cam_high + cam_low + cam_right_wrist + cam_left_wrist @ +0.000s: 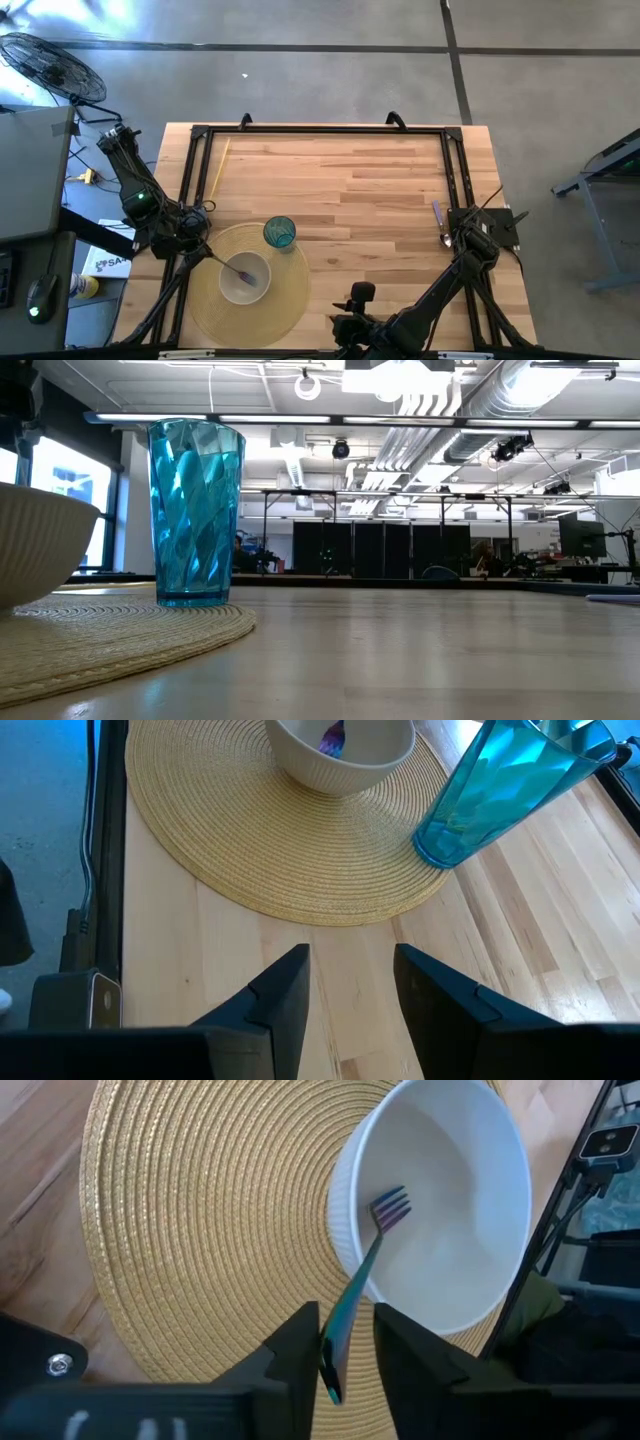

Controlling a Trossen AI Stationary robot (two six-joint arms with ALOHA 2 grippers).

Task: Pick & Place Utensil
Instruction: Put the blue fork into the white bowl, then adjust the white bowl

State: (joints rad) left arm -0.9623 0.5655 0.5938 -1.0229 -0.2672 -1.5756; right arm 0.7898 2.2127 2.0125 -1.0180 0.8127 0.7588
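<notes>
Left gripper (345, 1342) opens around fork (362, 1285) (tines in bowl (470, 1210)) | right gripper (350, 982) parted

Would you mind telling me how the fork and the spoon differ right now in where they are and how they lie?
The fork is between the fingers of the left gripper, which is open around its handle; the spoon is held by nothing, the right gripper being open away from it. The fork slants, tines inside the white bowl on the woven placemat; the spoon lies flat on bare wood by the table's right edge. Both are slim utensils with a coloured sheen.
</notes>
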